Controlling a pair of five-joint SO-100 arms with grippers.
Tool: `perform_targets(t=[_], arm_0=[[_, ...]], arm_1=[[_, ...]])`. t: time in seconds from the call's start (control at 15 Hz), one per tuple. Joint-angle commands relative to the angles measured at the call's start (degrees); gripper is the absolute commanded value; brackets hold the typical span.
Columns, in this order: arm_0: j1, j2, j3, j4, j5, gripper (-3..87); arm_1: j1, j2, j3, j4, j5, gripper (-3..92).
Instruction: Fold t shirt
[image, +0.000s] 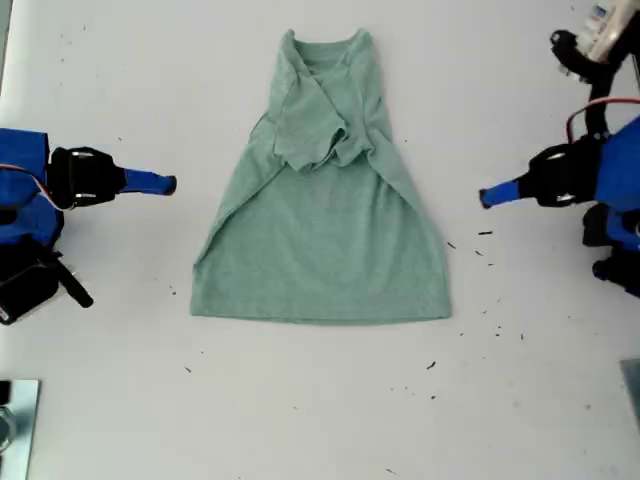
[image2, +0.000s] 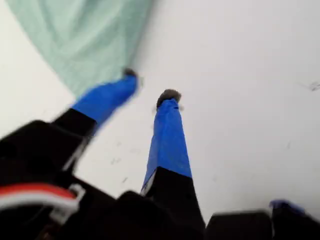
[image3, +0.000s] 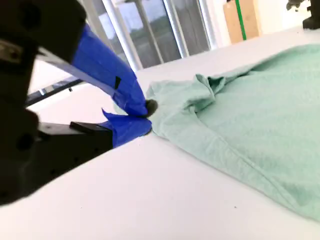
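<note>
The pale green t shirt (image: 320, 250) lies flat on the white table (image: 320, 420), collar at the far side. Both sleeves are folded in over its chest and the hem is spread wide. My first gripper (image: 485, 197) is at the exterior view's right, a gap away from the shirt's edge. In the first wrist view, my first gripper (image2: 150, 85) is open and holds nothing, with a shirt corner (image2: 85, 35) beyond it. My second gripper (image: 170, 184), at the exterior view's left, also stands clear of the cloth. Low over the table, my second gripper (image3: 147, 112) is shut on nothing, with the shirt (image3: 250, 115) beyond.
Dark specks (image: 485, 233) dot the table near the shirt's hem corner at the exterior view's right. A black and white device with cables (image: 590, 40) sits at that view's top right. A metal piece (image: 15, 425) shows at its bottom left. Windows (image3: 150, 30) stand beyond the table.
</note>
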Motion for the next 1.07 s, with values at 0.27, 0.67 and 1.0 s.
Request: perform_targets(t=[0.27,0.67,1.0], arm_0=[[0.3,0.4,0.7,0.1,-0.4,-0.2],[0.6,0.7,0.7,0.1,-0.2,-0.2],[1.1,0.9,0.7,0.2,0.0,-0.2]], arm_1=[[-14.8,-39.6,-31.6,3.4,7.1,28.6],[-18.4,-52.8,-13.4,-19.7,10.9,30.3],[-19.6,-54.0,-8.4,-24.5,10.4,1.6]])
